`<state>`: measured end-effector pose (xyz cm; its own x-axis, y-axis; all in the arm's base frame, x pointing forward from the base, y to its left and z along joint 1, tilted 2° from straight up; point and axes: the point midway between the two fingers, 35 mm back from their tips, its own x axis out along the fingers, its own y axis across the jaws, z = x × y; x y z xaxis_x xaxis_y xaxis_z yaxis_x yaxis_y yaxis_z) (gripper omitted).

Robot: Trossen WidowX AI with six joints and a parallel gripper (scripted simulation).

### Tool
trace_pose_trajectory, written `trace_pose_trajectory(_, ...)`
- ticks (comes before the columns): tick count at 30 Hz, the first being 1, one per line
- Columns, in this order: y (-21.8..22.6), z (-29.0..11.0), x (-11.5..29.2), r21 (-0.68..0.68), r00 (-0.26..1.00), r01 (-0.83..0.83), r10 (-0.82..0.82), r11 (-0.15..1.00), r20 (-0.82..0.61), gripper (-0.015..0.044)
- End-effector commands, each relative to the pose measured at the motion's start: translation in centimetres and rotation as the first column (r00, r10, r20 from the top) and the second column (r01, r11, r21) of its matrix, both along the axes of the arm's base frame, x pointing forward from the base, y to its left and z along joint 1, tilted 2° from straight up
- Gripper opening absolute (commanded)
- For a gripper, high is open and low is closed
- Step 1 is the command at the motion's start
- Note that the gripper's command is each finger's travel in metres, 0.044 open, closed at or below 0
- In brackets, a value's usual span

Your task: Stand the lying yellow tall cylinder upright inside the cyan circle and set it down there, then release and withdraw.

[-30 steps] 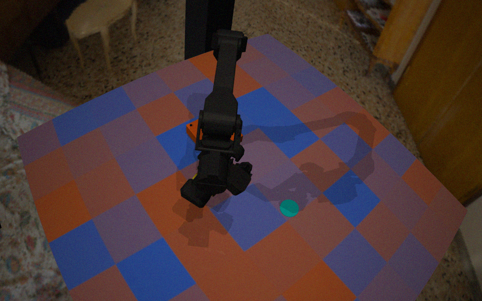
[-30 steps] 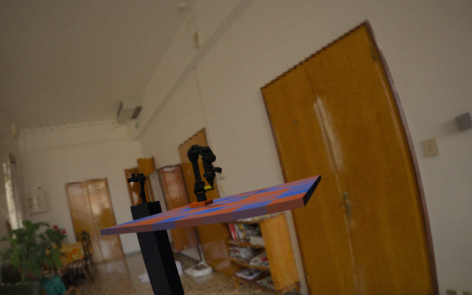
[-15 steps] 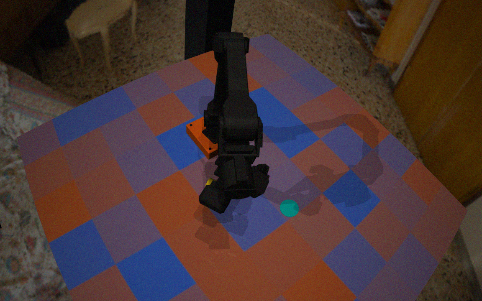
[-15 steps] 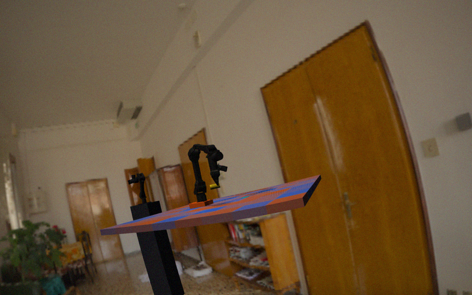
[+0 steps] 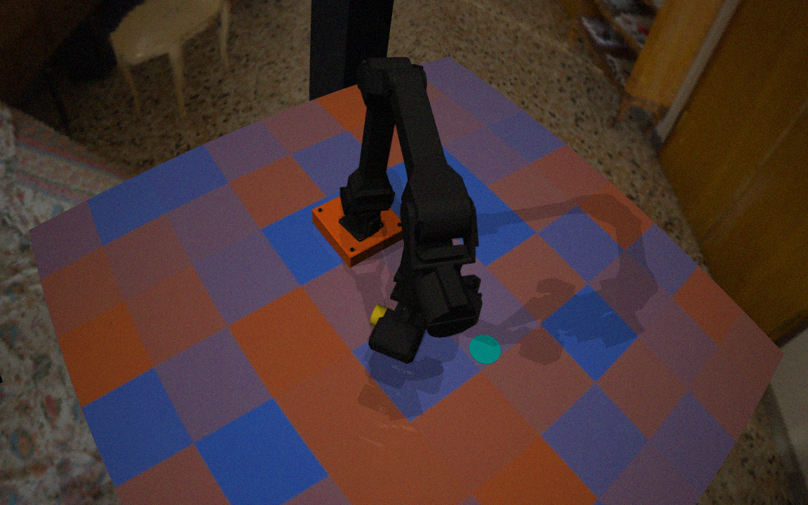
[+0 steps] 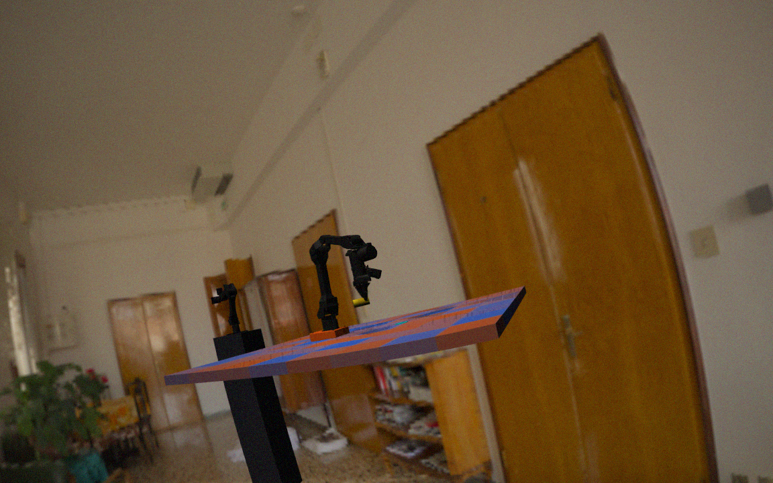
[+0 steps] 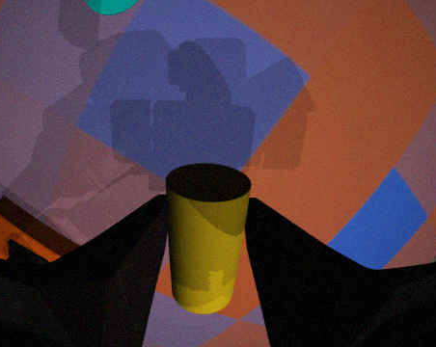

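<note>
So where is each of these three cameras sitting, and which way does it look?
Top: high above the checkered table, angled down; shows the whole arm, its orange base and the cyan circle.
Exterior: far off in the room, low, looking across at the table edge; the arm appears small.
Wrist: on the arm, looking down past the gripper, shut on the yellow cylinder.
Shared: top and wrist both show cylinder and circle; it is not over the circle.
</note>
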<state>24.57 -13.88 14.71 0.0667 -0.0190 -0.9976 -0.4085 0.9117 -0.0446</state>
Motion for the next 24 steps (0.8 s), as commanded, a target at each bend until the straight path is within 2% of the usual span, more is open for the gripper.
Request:
trace_pose_trajectory(1,0.8,0.3,0.9,-0.007,1.000,-0.019,0.019,1.000,0.003,0.0105)
trace_pose_trajectory(24,5.5,1.1,4.8,-0.004,0.993,-0.120,0.120,0.993,0.004,0.0105)
